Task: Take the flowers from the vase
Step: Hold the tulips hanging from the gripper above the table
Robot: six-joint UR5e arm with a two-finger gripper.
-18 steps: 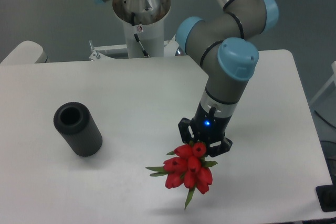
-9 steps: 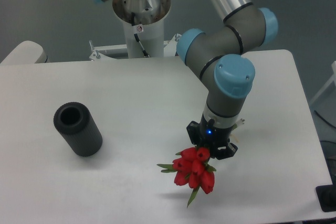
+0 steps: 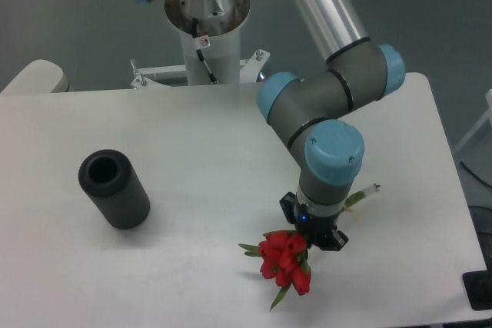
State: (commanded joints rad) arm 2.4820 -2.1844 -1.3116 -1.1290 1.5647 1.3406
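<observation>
Clamped in the gripper (image 3: 313, 237): the flowers (image 3: 285, 259), a tight red bunch jutting out just below and to the camera-side of the tool, low over the table (image 3: 192, 136), pale stem ends poking out past the wrist on the far side. Fingers themselves mostly hidden behind the wrist housing and the buds, but pinching the bunch by the look of things. Well off to the tool's left as seen here: the vase (image 3: 114, 188), upright, mouth open and bare, nowhere near the bouquet.

Risk from here, as a judgement: hold apparently taken close under the heads, with most of the stem length trailing behind, so a quick swing or tilt liable to lever the bunch loose or let it slide through the pads. Buds riding so near the tabletop also liable to brush it and get dragged or crushed on any further descent. Squeeze too hard, and soft stems bruised or bent.

Against a second ago: wrist swung round and lower, gripper shifted right and nearer the camera, bouquet carried along with it and now drooping closer to the surface. Vase unmoved.
</observation>
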